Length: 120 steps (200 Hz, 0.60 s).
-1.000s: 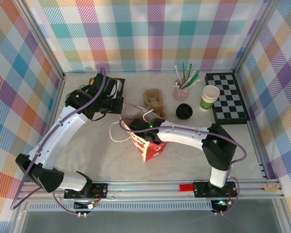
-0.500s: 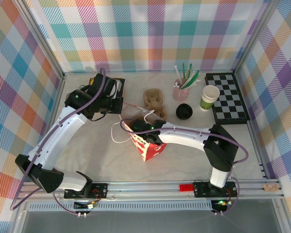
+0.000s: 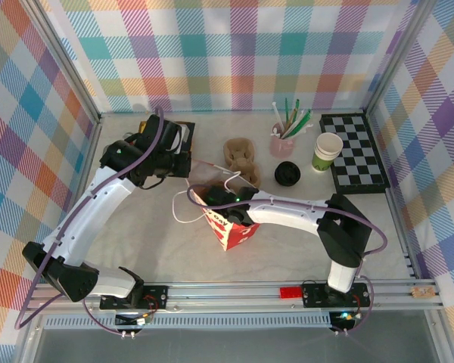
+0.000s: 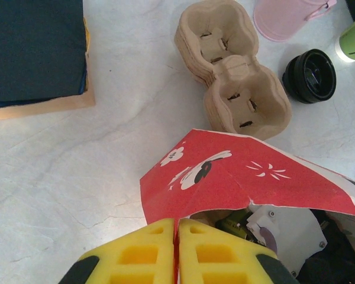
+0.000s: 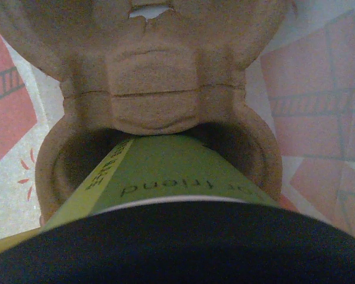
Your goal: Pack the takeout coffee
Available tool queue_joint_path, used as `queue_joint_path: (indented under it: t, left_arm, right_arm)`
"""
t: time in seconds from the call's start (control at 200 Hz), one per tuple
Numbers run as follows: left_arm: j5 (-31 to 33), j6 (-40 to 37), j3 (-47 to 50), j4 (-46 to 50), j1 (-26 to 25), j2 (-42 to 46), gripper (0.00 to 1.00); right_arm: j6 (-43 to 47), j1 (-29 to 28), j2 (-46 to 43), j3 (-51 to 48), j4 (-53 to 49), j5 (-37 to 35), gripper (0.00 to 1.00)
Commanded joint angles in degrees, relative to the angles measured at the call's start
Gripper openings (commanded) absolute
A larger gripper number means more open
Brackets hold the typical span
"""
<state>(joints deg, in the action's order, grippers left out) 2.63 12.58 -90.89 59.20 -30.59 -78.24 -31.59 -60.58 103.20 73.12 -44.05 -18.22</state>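
Note:
The takeout coffee (image 5: pixel 165 171), a green-banded cup under a black lid (image 5: pixel 177 248), reaches down into one socket of a brown pulp carrier (image 5: pixel 154 77) that lies inside the red paper bag (image 3: pixel 231 227). My right gripper (image 3: pixel 214 198) is down in the mouth of the bag and holds the cup near its top; its fingers are hidden. The yellow fingers of my left gripper (image 4: pixel 177 236) are pinched shut on the bag's rim (image 4: pixel 225 177), at the bag's back left (image 3: pixel 188 168).
A second pulp carrier (image 3: pixel 240 155), a loose black lid (image 3: pixel 287 174), a lidless green cup (image 3: pixel 327 151) and a pink cup of straws (image 3: pixel 281 140) stand behind the bag. A checkerboard (image 3: pixel 353 151) lies at the back right and a dark flat box (image 3: pixel 183 132) at the back left.
My right arm has stayed still over the bag's mouth. The left gripper keeps its pinch on the rim and has hardly moved.

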Motion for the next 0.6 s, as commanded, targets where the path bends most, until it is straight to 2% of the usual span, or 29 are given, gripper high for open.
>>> queue_joint_path:
  t: [0.0, 0.085, 0.185, 0.455, 0.595]
  left_arm:
    - [2.05, 0.61, 0.93, -1.63, -0.09, 1.38, 0.16]
    - [2.49, 0.78, 1.13, -1.37, -0.09, 0.98, 0.28]
    - [2.11, 0.85, 1.09, -1.53, -0.09, 0.75, 0.36]
    - [2.13, 0.53, -0.54, -1.29, -0.09, -0.02, 0.53]
    - [2.51, 0.35, -1.04, -1.37, -0.09, -0.75, 0.56]
  right_arm:
    - [-1.85, 0.65, 7.19, -3.62, 2.41, 0.99, 0.46]
    - [-1.16, 0.7, 7.28, -2.67, 1.61, 1.19, 0.46]
    - [-0.37, 0.64, 7.78, -1.79, 1.24, 1.59, 0.46]
    - [2.08, 0.8, 9.9, -0.04, 1.18, 3.45, 0.46]
    - [3.25, 0.85, 10.52, 0.72, 1.26, 4.21, 0.46]
